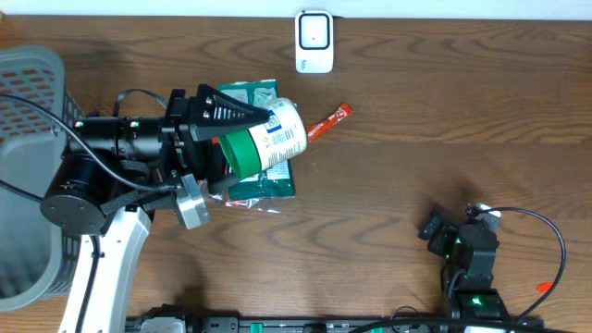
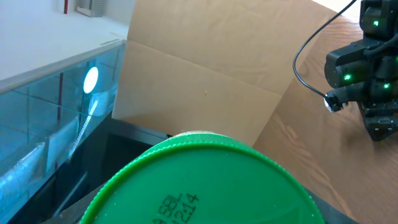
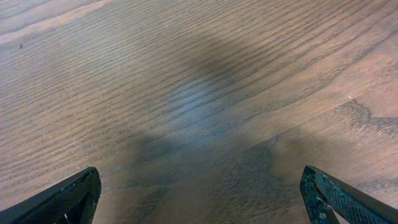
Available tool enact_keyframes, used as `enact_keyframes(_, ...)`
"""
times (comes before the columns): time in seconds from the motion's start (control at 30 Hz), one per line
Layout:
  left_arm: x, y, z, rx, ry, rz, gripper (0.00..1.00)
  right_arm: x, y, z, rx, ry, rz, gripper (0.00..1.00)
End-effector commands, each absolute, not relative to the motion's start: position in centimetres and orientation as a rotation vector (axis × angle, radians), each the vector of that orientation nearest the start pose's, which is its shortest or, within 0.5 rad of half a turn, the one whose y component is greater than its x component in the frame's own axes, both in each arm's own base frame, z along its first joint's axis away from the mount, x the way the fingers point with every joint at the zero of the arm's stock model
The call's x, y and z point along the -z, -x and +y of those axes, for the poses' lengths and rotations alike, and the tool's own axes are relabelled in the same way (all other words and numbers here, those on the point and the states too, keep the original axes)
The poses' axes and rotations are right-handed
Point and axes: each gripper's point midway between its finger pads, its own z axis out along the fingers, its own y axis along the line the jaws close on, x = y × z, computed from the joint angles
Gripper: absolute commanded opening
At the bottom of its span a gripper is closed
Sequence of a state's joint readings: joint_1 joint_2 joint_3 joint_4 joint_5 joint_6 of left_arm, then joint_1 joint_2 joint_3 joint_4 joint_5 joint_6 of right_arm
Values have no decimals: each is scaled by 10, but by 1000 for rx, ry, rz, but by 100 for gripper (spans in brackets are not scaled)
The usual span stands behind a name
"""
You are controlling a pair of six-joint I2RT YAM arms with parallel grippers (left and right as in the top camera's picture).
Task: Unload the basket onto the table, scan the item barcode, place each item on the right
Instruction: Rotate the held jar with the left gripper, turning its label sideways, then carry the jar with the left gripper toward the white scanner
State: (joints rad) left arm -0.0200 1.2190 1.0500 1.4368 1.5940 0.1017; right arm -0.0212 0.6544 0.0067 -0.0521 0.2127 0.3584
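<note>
Overhead first: we've got the left tool (image 1: 248, 139) clamped on the jar (image 1: 285, 134), a white tub lying sideways with its green lid (image 1: 242, 153) toward the arm and its printed label facing up. The jar sits over a heap of green packets (image 1: 264, 185) on the worktop (image 1: 444, 111), lifted well clear of them. A red sachet (image 1: 330, 120) lies just beside them. The white scanner (image 1: 314, 42) waits well apart at the far edge, and a grey basket (image 1: 28, 83) fills the left side. The right tool (image 1: 455, 227) is parked near the front edge, far from everything. Over to the left wrist, where that lid (image 2: 205, 183) fills the bottom of the shot with a stamped code on top. The tool's own fingers are mostly hidden behind the lid, so the hold reads from overhead only. On the right wrist we see two fingers (image 3: 62, 199) spread wide at the lower corners, with nothing but bare wood between them. Now the handling: we reckon this is a stiff plastic jar, smooth and round, so it could roll or slip in a loose pinch. Its weight we can't tell. Gripping at the lid end looks sensible, since it leaves the label free, and we can't pick out the barcode from here.
</note>
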Motion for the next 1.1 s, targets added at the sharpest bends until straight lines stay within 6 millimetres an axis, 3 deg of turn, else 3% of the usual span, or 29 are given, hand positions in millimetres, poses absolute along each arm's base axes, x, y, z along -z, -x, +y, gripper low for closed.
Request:
enact_keyframes(0.0,-465,-190,-175,125,-1569,99,29,-17,-226,-40,61,-521,2198,99)
enact_keyframes(0.17,-464,-195,-175,173,-1561,148,29,-17,-226,-40,61,-521,2198,99)
enact_keyframes(0.33,-471,-219,-175,323,-1456,343,29,-17,-226,-40,61,-521,2198,99)
enact_keyframes(0.47,-463,-232,-175,395,-1443,424,29,-17,-226,-40,61,-521,2198,99)
enact_keyframes(1.07,-397,-314,-176,865,-1261,946,30,-17,-226,-40,60,-522,2197,99)
